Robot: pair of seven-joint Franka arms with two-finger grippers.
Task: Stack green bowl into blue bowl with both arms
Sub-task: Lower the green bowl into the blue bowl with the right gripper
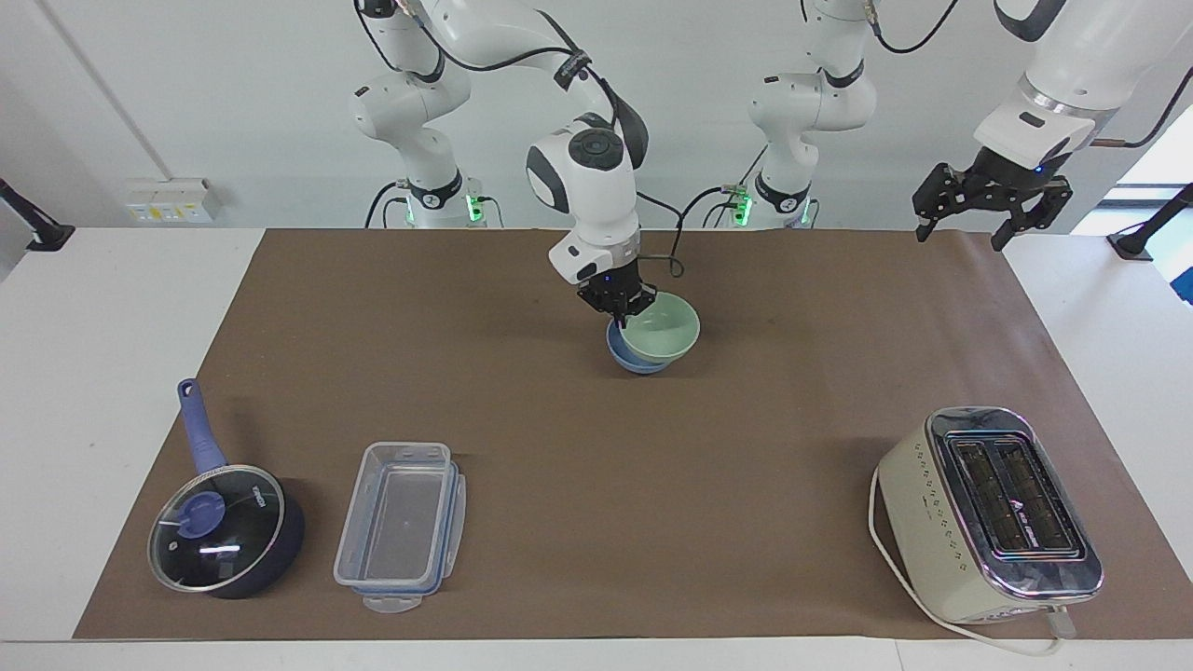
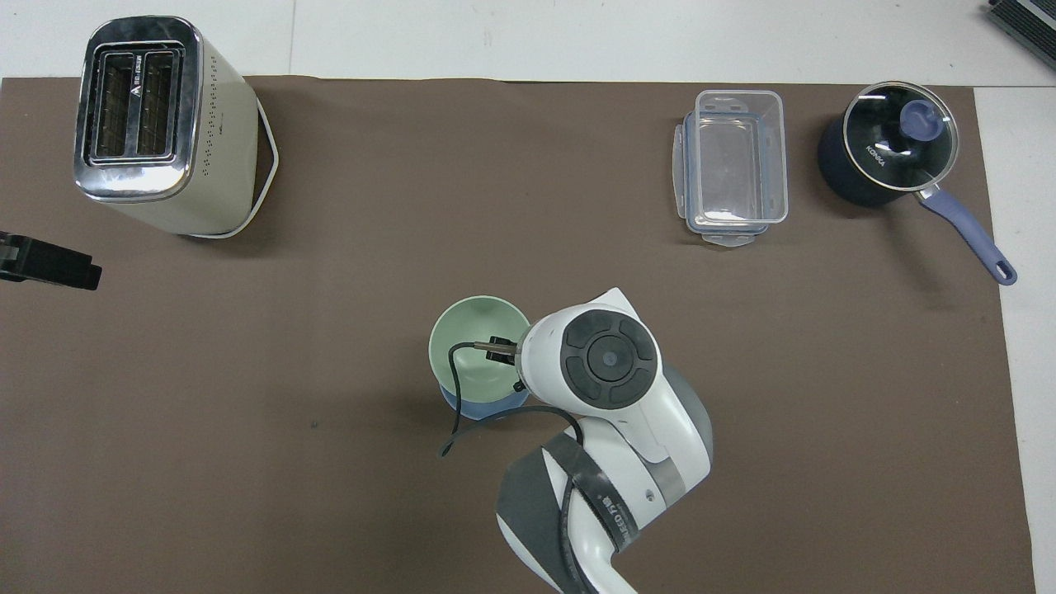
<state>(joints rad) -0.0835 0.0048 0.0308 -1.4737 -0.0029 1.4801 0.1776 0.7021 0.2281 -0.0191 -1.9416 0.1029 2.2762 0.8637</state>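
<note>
My right gripper (image 1: 623, 312) is shut on the rim of the green bowl (image 1: 664, 326) and holds it right over the blue bowl (image 1: 629, 360), slightly off-centre toward the left arm's end. I cannot tell whether the two bowls touch. In the overhead view the green bowl (image 2: 470, 346) covers most of the blue bowl (image 2: 485, 407), and the right gripper (image 2: 501, 351) sits at the green bowl's rim. My left gripper (image 1: 965, 231) hangs open and empty in the air over the table's edge at the left arm's end, waiting.
A cream toaster (image 1: 993, 513) stands farthest from the robots at the left arm's end. A clear plastic container (image 1: 401, 527) and a dark blue lidded saucepan (image 1: 224, 527) sit farthest from the robots at the right arm's end. A brown mat (image 1: 792, 447) covers the table.
</note>
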